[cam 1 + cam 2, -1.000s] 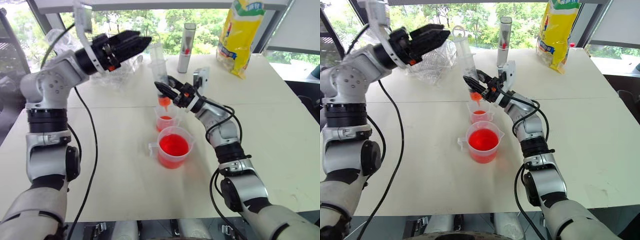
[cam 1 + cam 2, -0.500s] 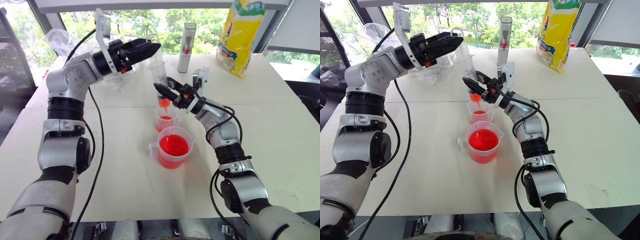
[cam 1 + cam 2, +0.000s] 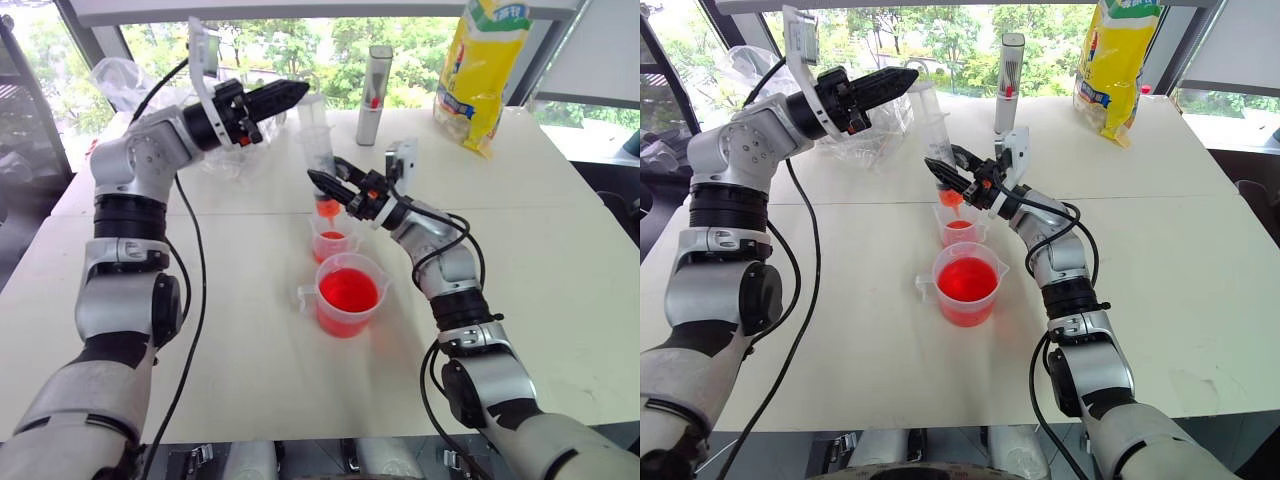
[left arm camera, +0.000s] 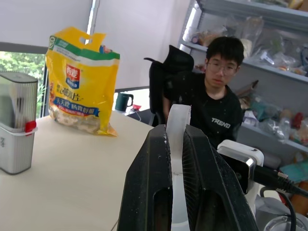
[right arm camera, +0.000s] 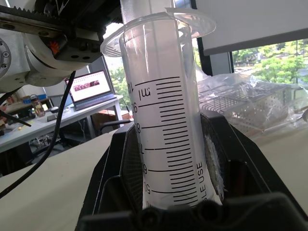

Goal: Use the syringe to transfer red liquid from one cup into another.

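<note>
On the white tabletop [image 3: 560, 250] stands the handled measuring cup [image 3: 346, 297] of red liquid [image 3: 347, 289], the smaller cup [image 3: 331, 238] just behind it. The right gripper [image 3: 322, 180] has its jaws clamped on the syringe [image 3: 320, 150] barrel, orange tip over the smaller cup. The left gripper [image 3: 296, 92] has its jaws pinched on the plunger top [image 4: 177, 126].

The larger handled cup [image 3: 347, 297] has bare white table [image 3: 560, 270] in front of it and wide to both sides, open to a reach. Just behind it the smaller cup [image 3: 331, 240] and the upright syringe [image 3: 320, 150], clamped by both grippers, block the way. Further back stand a grey tube [image 3: 374, 95], a yellow bag [image 3: 482, 70] and crumpled clear plastic [image 3: 865, 130].
</note>
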Robot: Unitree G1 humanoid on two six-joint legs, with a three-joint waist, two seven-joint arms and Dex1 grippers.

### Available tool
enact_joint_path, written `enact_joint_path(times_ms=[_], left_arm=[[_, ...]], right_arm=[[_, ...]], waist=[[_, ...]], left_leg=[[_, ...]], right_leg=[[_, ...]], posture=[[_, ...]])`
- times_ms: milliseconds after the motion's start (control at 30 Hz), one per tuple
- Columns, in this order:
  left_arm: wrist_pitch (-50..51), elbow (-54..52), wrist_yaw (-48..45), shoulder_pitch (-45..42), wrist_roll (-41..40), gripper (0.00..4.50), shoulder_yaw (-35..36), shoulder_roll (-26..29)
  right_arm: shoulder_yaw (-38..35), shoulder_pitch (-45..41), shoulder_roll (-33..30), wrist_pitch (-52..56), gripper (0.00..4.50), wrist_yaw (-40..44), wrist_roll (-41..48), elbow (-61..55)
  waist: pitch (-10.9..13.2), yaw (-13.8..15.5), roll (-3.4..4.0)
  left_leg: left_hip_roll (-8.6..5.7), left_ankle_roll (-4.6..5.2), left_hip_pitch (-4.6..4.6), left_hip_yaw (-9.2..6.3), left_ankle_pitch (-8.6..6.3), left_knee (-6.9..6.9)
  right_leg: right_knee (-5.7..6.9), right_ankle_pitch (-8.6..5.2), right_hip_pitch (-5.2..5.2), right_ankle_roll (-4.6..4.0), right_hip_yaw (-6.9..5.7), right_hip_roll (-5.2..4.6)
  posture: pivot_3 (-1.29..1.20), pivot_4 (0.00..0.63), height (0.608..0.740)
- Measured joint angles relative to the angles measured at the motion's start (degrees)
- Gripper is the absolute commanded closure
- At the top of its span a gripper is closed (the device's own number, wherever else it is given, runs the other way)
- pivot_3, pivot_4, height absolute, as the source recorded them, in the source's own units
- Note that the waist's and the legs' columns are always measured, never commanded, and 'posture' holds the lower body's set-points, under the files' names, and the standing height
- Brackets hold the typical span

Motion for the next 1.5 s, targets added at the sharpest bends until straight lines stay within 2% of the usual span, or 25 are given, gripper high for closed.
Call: enact_joint_path(times_ms=[433, 1033, 1500], left_arm=[[0.18, -3.87, -1.74, 1.31, 2.23, 4.38, -0.72, -0.48], [1.55, -7.11, -3.93, 4.33, 2.26, 4.38, -0.73, -2.79], [1.54, -8.36, -3.85, 5.75, 3.52, 4.38, -0.75, -4.1]], right_arm=[[0.01, 0.1, -0.23, 1.15, 3.1, 0.51, -0.34, -0.94], [-0.17, 3.8, -3.8, 9.92, 3.1, 0.95, 0.44, -11.24], [-0.85, 3.79, -3.69, 10.77, 3.1, 0.92, 0.99, -11.82]], waist=[[0.0, 0.02, 0.0], [0.0, 0.05, 0.0], [0.0, 0.08, 0.0]], left_leg=[[0.01, 0.0, 0.0, 0.0, 0.0, 0.0], [0.0, 0.0, 0.0, -0.01, 0.0, 0.01], [0.0, 0.0, 0.0, 0.0, 0.0, 0.01]], right_leg=[[0.01, 0.0, 0.0, 0.0, 0.0, 0.0], [0.01, 0.0, 0.0, 0.0, 0.0, 0.0], [0.01, 0.0, 0.0, 0.0, 0.01, 0.01]], posture=[[0.0, 0.15, 0.74], [0.0, 0.15, 0.74], [0.0, 0.15, 0.74]])
